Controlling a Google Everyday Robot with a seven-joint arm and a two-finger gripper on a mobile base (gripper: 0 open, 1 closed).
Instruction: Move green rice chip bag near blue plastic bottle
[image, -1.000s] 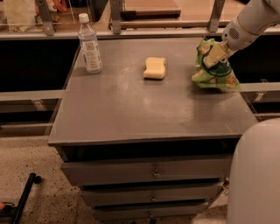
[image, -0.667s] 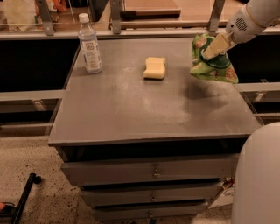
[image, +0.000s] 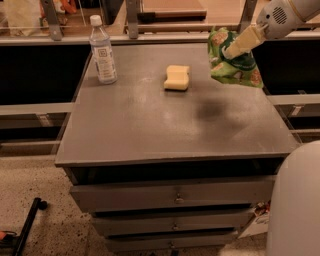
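The green rice chip bag hangs in the air above the right rear part of the grey table top, casting a shadow below it. My gripper comes in from the upper right and is shut on the bag's top. The blue plastic bottle, clear with a white cap and white label, stands upright at the table's rear left corner, far to the left of the bag.
A pale yellow sponge lies on the table between the bottle and the bag. Drawers sit under the top. A railing runs behind the table. My white base fills the lower right.
My gripper has lifted the bag off the table's right side and carried it up and slightly left. Bottle and sponge have not moved.
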